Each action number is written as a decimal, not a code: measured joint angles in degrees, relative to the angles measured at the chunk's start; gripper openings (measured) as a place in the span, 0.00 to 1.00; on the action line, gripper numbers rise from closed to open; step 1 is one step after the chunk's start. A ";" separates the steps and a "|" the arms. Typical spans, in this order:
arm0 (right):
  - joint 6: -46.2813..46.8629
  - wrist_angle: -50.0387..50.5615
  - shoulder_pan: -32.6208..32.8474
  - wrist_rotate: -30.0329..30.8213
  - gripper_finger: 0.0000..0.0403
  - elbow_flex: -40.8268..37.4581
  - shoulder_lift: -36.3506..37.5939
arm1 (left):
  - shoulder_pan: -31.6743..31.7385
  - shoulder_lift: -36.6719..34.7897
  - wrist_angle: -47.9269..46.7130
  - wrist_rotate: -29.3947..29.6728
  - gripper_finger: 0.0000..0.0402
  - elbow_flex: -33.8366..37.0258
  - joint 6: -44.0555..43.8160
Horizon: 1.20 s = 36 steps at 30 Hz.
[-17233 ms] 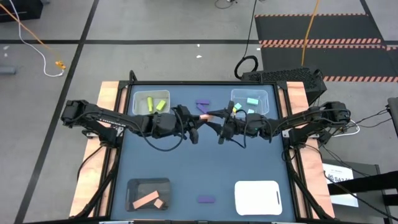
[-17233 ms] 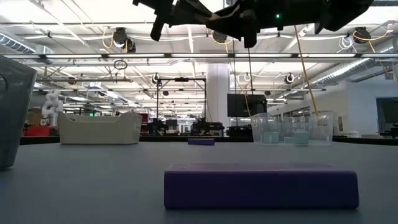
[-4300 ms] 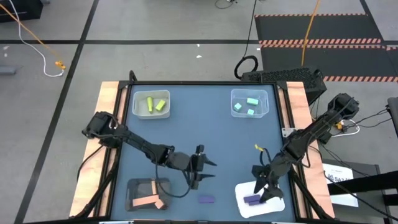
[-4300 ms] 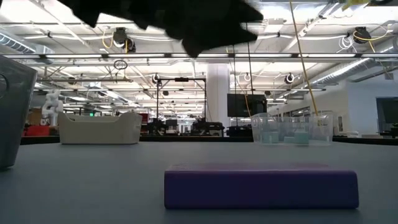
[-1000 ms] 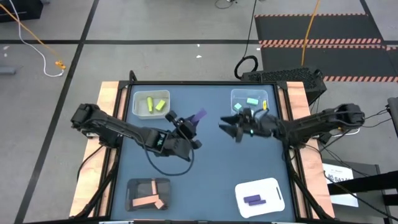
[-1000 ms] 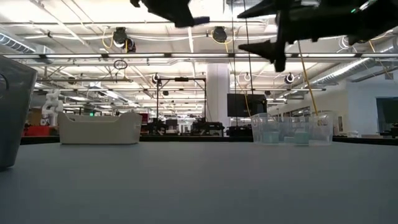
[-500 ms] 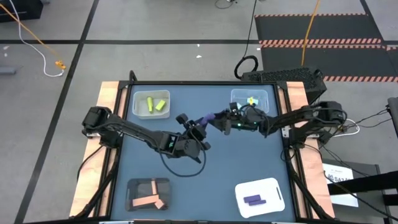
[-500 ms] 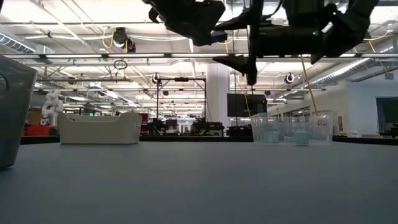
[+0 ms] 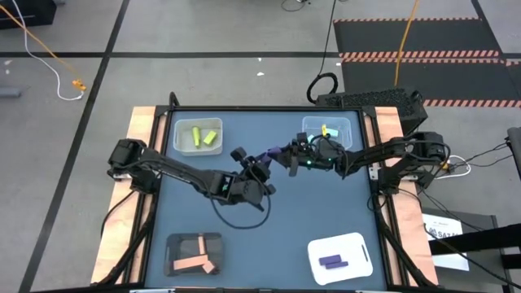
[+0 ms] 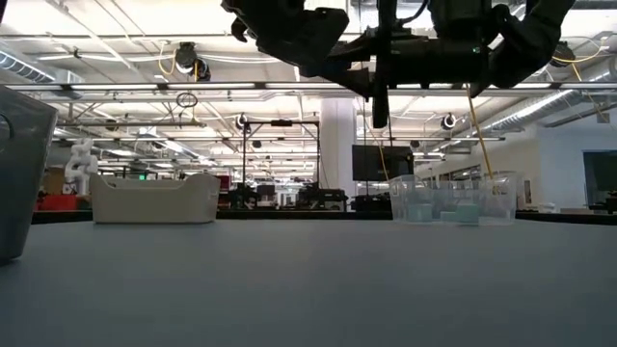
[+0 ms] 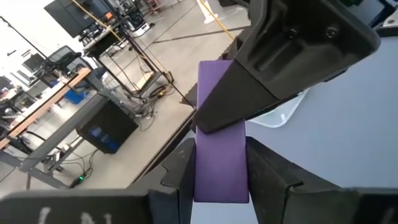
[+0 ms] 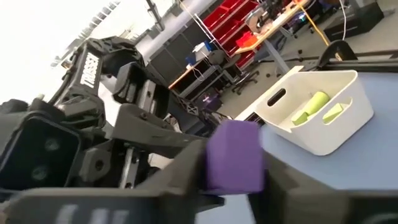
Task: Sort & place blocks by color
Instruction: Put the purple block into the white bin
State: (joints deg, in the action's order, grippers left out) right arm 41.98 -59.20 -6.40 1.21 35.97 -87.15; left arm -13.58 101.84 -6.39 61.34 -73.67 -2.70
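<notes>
purple block (image 11: 220, 134) partly hidden by claws

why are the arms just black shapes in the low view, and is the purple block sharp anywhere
Low view: bright ceiling lights behind silhouette both arms, hiding the handover detail. Left wrist view: the purple block is crisp between the left gripper fingers. Right wrist view: block and right gripper are soft, too close; the white bin behind looks sharper.

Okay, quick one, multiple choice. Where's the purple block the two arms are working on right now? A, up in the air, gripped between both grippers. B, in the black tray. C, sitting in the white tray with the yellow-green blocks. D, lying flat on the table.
A: the purple block sits between the left gripper fingers while the right gripper clamps its other end, above the table in the high view.
</notes>
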 joint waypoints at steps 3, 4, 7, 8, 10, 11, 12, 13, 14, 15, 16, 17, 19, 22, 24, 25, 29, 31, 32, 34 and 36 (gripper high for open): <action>-1.84 -0.28 0.00 0.14 0.09 0.09 0.03 | 0.23 0.04 -0.27 0.31 0.29 0.00 0.04; -2.94 -0.24 0.00 0.20 0.09 0.09 0.06 | 0.42 0.08 -0.09 0.27 0.30 0.00 -0.04; -5.32 0.03 -0.16 0.02 0.09 0.07 0.04 | 0.73 0.09 0.10 -0.23 0.35 0.00 -2.38; -5.54 0.26 -0.32 -0.03 0.09 0.05 0.14 | 0.82 0.09 0.32 -0.18 0.37 0.00 -3.57; -6.97 2.03 -0.68 -0.02 0.09 -0.02 0.72 | 0.76 0.04 0.69 0.19 0.42 0.00 -5.45; -7.93 3.26 -0.90 -0.02 0.09 -0.07 1.28 | 0.77 0.00 0.69 0.33 0.44 0.00 -5.61; -9.01 4.48 -1.14 0.00 0.09 -0.11 1.91 | 0.79 -0.02 0.69 0.38 0.45 0.00 -5.44; -10.16 5.76 -1.41 0.02 0.09 -0.09 2.83 | 0.74 -0.02 0.62 0.39 0.47 0.00 -4.78; -11.46 7.40 -1.71 0.04 0.09 -0.09 3.89 | 0.71 -0.02 0.54 0.39 0.48 0.00 -4.29; -12.91 9.54 -1.99 0.07 0.09 -0.09 5.08 | 0.62 -0.02 0.44 0.39 0.49 0.00 -3.86; -14.36 11.89 -2.25 0.18 0.09 -0.09 6.32 | 0.37 -0.23 0.23 0.38 0.50 0.00 -3.80; -15.77 14.66 -2.50 0.40 0.09 -0.09 7.58 | 0.01 -0.55 0.11 0.39 0.51 0.00 -3.81; -18.19 20.87 -2.92 1.40 0.09 -0.09 10.67 | -0.68 -1.43 -0.14 0.36 0.52 0.00 -3.82; -20.24 29.71 -3.34 1.77 0.09 -0.09 15.58 | -1.88 -3.73 -2.59 0.31 0.52 0.00 -4.59; -20.25 34.85 -3.31 1.32 0.09 -0.09 18.73 | -2.61 -5.76 -5.08 0.28 0.52 -0.02 -6.20; -20.25 36.63 -3.19 0.11 0.09 -0.12 20.29 | -2.92 -6.85 -6.42 0.26 0.52 0.00 -7.12; -19.18 38.92 -2.36 -7.45 0.09 -0.13 26.45 | -3.83 -10.71 -10.76 0.31 0.52 -0.04 -9.46; -19.04 39.19 -1.65 -10.60 0.09 -0.11 29.02 | -4.10 -12.13 -11.39 0.31 0.52 -0.04 -8.76; -19.09 39.36 -1.28 -12.20 0.09 -0.11 30.20 | -4.18 -12.80 -11.57 0.35 0.52 -0.04 -7.75; -18.84 40.61 -0.26 -16.40 0.09 -0.09 32.13 | -4.75 -14.35 -13.22 0.25 0.52 -0.04 -6.29; -17.17 43.90 1.14 -21.14 0.09 -0.07 33.77 | -5.20 -15.32 -13.40 0.37 0.52 -0.04 -6.14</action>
State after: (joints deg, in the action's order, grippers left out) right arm 24.81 -15.30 -5.26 -19.93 35.90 -53.38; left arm -18.78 86.52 -19.79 61.71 -73.71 -8.84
